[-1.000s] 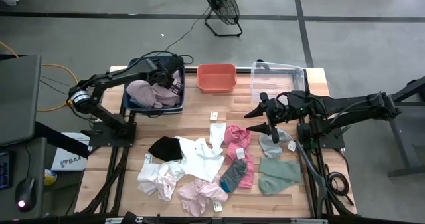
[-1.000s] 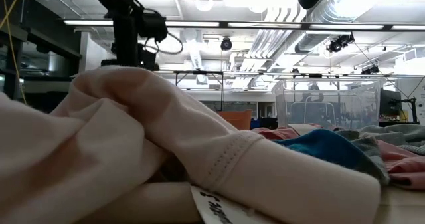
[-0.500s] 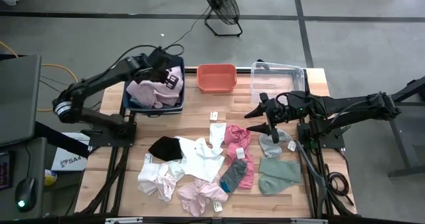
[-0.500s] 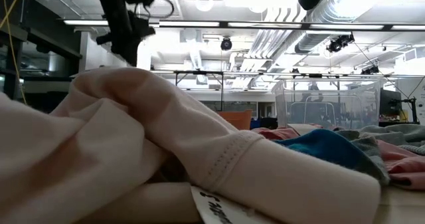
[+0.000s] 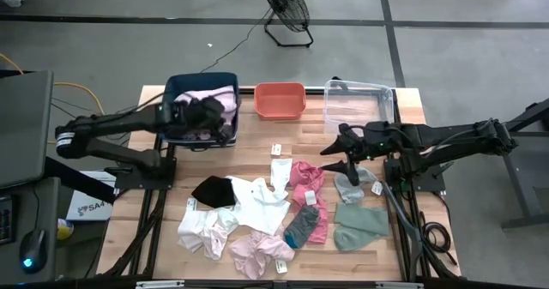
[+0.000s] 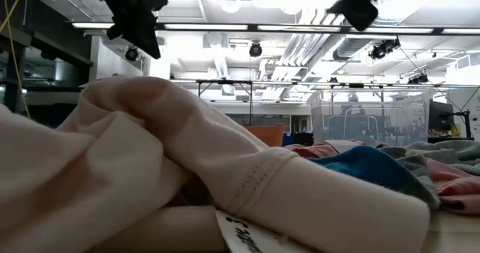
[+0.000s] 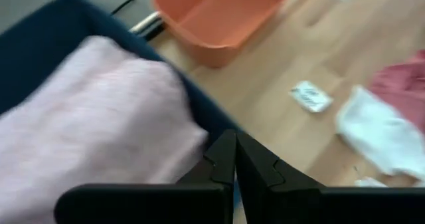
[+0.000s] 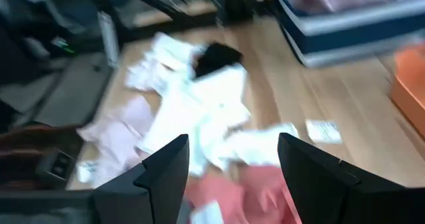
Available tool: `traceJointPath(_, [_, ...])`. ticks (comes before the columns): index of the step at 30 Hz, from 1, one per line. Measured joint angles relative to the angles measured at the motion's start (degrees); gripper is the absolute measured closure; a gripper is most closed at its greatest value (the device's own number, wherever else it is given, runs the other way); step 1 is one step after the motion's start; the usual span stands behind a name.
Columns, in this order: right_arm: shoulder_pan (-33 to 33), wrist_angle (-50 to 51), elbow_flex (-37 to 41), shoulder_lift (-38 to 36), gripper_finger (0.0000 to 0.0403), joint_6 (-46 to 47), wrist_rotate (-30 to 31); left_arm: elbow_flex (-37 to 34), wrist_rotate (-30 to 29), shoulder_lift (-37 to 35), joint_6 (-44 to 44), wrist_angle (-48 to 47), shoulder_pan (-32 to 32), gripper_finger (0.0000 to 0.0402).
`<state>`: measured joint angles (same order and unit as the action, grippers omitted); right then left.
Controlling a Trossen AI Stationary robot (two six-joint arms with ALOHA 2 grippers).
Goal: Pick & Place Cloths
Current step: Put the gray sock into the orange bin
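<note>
Two dark arms are recorded over a pale wooden bench (image 5: 257, 143). At far left, the left end effector (image 5: 221, 111) is held above the near edge of a dark blue soft fabric bin (image 5: 178, 87), its fingers (image 7: 234, 159) pressed together and empty. A pale pink cloth (image 5: 206, 94) is seen lying inside that bin. Beside the bin, toward the middle of the bench's far edge, an orange plastic tray (image 5: 280, 100) is placed, and next to it a clear plastic bin (image 5: 358, 99).

On the bench's near half, the remaining cloths are listed from left to right: a white crumpled cloth (image 5: 202, 229) at the front left; a black cloth (image 5: 212, 190) just behind it; a white garment (image 5: 260, 201) touching the black one; a pale pink bundle (image 5: 260, 253) at the front edge; a small white piece (image 5: 280, 172) at centre; a deep pink cloth (image 5: 306, 176) beside it; a grey-and-teal piece (image 5: 302, 224) overlapping more pink fabric; a grey cloth (image 5: 350, 189); and a sage green cloth (image 5: 360, 225) at the right. Small white paper tags (image 5: 277, 149) are scattered among them.

The right end effector (image 5: 343, 155) is held above the bench between the deep pink and grey cloths, with its fingers (image 8: 159, 177) spread wide and nothing between them.
</note>
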<state>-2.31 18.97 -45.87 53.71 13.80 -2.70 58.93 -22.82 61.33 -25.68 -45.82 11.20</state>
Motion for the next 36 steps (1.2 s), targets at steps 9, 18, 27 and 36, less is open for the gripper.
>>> traceJointPath(9, [-2.70,17.52,0.00,0.00,0.0181,13.00,10.06,-5.37,-4.34,-2.28,-2.11,11.56,-13.50,0.0394])
traceJointPath(18, [-4.98,36.77,0.00,1.47,0.0181,37.28,24.34,-5.48,-10.14,-2.28,-3.09,14.52,-20.04,0.0394])
traceJointPath(27, [-5.97,40.91,0.00,9.97,0.0181,48.12,25.14,-5.48,-10.78,-2.26,-3.16,13.98,-20.35,0.0394])
traceJointPath(36, [-9.89,42.87,0.00,20.57,0.0181,54.56,24.00,-5.48,-10.74,-2.26,-3.33,13.94,-20.35,0.0394])
